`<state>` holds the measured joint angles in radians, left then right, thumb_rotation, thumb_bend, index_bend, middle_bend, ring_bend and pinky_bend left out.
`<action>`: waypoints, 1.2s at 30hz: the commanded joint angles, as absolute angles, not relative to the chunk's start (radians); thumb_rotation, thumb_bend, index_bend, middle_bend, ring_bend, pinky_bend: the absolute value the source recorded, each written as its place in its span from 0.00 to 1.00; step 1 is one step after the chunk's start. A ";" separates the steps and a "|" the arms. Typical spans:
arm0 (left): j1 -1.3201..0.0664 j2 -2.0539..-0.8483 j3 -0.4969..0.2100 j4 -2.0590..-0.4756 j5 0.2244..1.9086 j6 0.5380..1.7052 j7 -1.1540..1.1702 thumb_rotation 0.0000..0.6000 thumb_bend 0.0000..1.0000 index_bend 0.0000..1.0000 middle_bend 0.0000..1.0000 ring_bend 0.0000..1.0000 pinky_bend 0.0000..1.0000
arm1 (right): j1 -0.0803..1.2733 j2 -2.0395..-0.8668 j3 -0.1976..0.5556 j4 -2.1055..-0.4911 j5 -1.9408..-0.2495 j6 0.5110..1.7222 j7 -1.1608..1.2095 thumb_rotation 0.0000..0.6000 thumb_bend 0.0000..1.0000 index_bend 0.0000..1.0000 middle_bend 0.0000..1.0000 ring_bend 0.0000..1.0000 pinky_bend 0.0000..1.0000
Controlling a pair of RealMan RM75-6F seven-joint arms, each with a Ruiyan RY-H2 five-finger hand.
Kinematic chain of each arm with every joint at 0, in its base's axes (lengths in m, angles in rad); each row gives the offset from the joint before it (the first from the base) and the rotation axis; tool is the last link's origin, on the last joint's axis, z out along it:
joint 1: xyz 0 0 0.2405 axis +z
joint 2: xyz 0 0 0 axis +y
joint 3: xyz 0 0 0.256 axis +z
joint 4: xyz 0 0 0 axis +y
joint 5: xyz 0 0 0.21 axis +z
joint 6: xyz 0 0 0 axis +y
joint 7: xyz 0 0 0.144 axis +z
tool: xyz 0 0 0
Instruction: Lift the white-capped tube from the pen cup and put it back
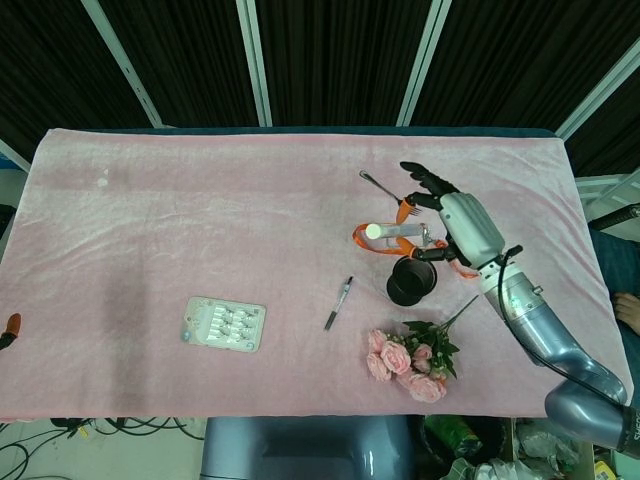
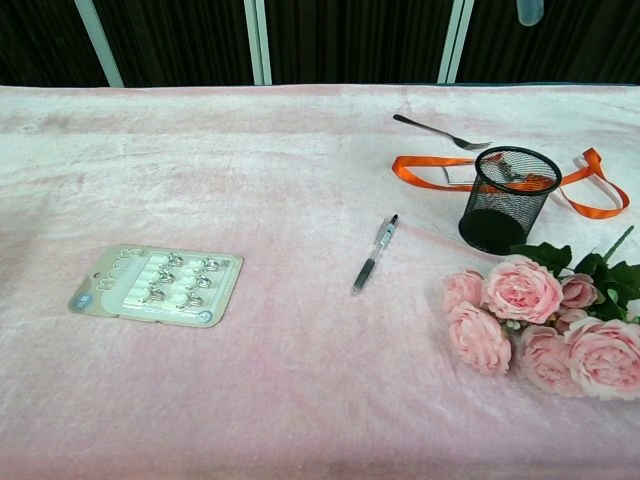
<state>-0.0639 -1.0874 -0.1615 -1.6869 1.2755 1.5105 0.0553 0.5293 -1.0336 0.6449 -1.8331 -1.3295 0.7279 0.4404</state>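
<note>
My right hand (image 1: 452, 216) holds the white-capped tube (image 1: 398, 233) in the air. In the head view the tube lies roughly level, its white cap (image 1: 373, 231) pointing left, just beyond the black mesh pen cup (image 1: 412, 280). The hand's dark fingers spread toward the fork. In the chest view only the tube's end (image 2: 530, 10) shows at the top edge, well above the cup (image 2: 509, 198). The tube is outside the cup. A small orange and black sliver (image 1: 7, 329) at the left edge of the head view may be my left hand; only one fingertip shows.
An orange ribbon (image 2: 432, 163) loops behind the cup, with a fork (image 2: 441, 132) further back. A pen (image 2: 375, 254) lies left of the cup, pink roses (image 2: 535, 315) in front of it, and a blister pack (image 2: 158, 285) at the front left.
</note>
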 commanded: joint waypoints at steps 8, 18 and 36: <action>-0.064 -1.092 -0.162 -1.685 1.274 1.512 0.063 1.00 0.34 0.16 0.09 0.00 0.02 | 0.454 -0.937 0.646 -1.755 -1.796 1.083 2.220 1.00 0.38 0.63 0.06 0.12 0.16; -0.065 -1.094 -0.163 -1.684 1.270 1.512 0.066 1.00 0.34 0.16 0.09 0.00 0.02 | 0.524 -0.979 0.459 -1.833 -1.813 1.002 1.735 1.00 0.38 0.64 0.06 0.12 0.16; -0.059 -1.083 -0.170 -1.682 1.265 1.517 0.045 1.00 0.34 0.16 0.09 0.00 0.02 | 0.649 -1.214 0.303 -1.928 -1.481 0.783 0.590 1.00 0.39 0.65 0.06 0.11 0.16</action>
<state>-0.0591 -1.0826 -0.1703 -1.6818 1.2652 1.5174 0.0455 0.5865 -1.1136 0.3976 -1.8929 -1.6118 0.8620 0.9716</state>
